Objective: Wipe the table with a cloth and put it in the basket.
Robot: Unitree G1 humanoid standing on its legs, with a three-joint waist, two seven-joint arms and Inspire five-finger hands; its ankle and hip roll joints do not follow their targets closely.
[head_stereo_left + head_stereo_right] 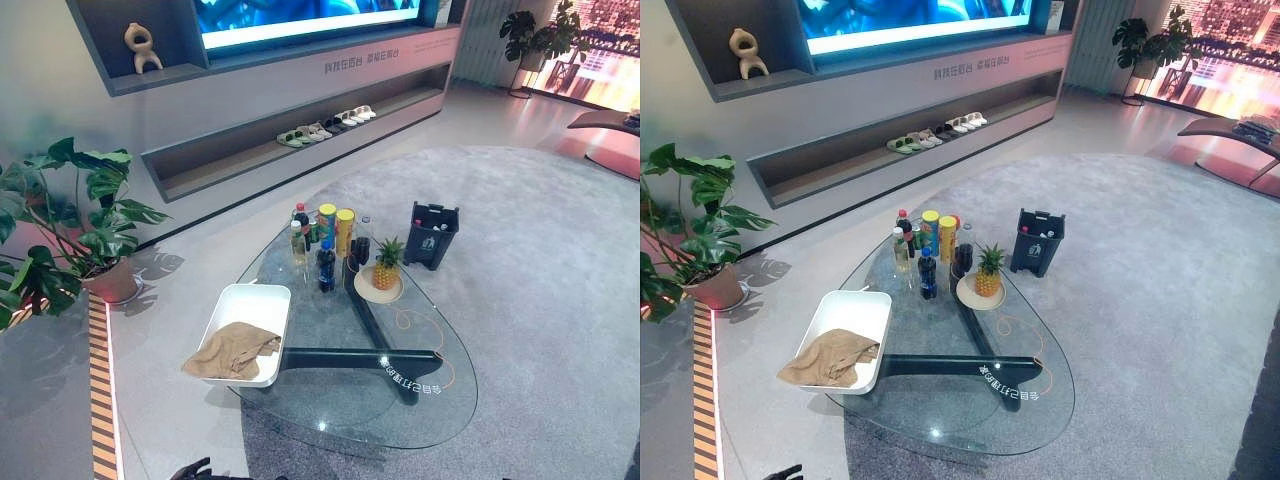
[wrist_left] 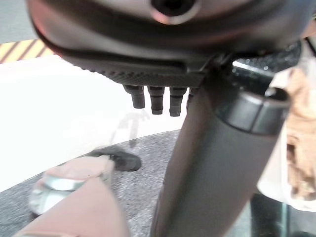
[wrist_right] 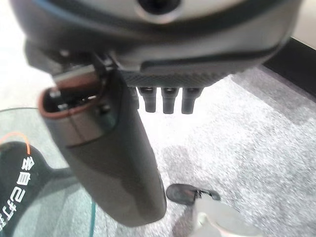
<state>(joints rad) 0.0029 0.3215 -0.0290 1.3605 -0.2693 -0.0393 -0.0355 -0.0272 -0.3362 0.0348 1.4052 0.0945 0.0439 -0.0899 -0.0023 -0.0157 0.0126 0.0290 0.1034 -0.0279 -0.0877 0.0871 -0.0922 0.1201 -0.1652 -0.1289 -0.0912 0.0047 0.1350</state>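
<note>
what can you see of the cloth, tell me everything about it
The cloth is tan or light brown, soft-looking fabric, crumpled into loose folds rather than spread flat. It lies in the white basket, a shallow rectangular tray at the left edge of the glass table. It fills the basket's near end, and one corner droops over the near left rim. Nothing else touches it; neither robot hand holds it. A strip of it also shows at the edge of the left wrist view.
</note>
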